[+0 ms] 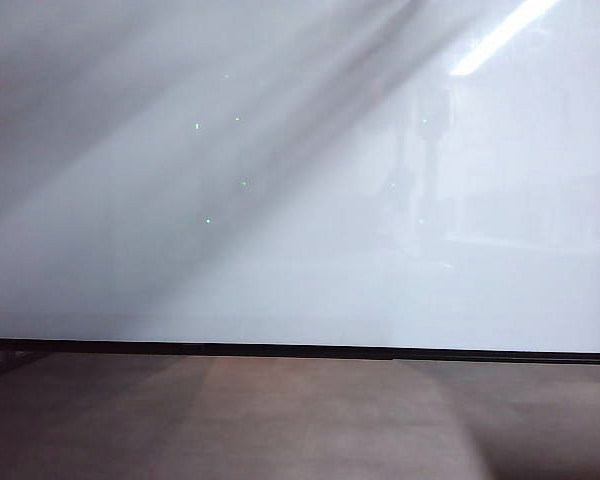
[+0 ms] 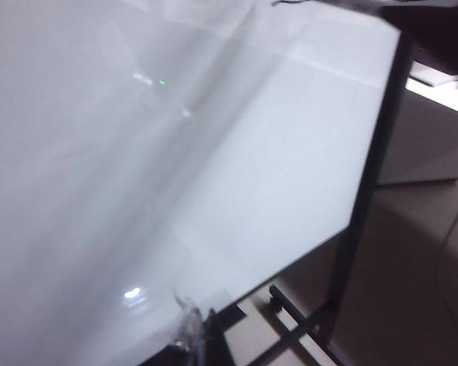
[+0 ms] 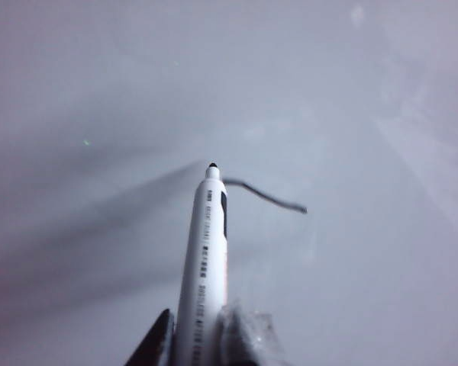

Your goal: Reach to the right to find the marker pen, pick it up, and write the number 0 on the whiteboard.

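right gripper [image 3: 202,339], only in its wrist view, clamps the marker pen [image 3: 204,252]; left gripper [image 2: 191,332] state unclear.

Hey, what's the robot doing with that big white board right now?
The right hand is shut on the marker pen, its tip against the whiteboard. A short dark stroke runs from the tip, so the number 0 is only begun. The left hand sits idle about as high as the right hand.

Dark right gripper [image 3: 202,339] jaws with clear crinkled wrap; similar left gripper [image 2: 195,332].
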### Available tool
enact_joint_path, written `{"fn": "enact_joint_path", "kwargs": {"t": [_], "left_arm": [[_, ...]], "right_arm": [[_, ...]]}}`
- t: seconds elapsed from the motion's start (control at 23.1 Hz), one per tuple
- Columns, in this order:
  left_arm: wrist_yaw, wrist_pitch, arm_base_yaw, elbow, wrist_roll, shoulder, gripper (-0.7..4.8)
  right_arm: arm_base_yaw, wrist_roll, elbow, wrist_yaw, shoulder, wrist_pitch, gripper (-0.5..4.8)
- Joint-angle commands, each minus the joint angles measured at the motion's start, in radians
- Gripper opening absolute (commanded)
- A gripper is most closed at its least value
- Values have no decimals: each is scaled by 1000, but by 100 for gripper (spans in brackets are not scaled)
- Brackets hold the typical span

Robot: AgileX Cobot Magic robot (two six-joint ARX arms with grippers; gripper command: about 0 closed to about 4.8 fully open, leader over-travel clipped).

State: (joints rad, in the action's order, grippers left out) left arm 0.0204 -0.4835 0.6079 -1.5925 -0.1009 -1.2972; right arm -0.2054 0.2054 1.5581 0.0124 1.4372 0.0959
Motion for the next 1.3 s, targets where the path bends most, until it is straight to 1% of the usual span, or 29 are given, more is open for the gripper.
{"fn": "enact_joint_path", "kwargs": {"t": [0.04,0.48,1.3], "left_arm": [[2,-12,0,-3,-4,4,-5],[2,-16,0,-3,-4,5,-5],[1,-16,0,-3,-4,4,-5]], "right_arm": [[-1,-3,2,-14,9,0,-6],[0,1,2,-14,13,-48,-6],[10,5,2,-10,25,-77,-6]]}}
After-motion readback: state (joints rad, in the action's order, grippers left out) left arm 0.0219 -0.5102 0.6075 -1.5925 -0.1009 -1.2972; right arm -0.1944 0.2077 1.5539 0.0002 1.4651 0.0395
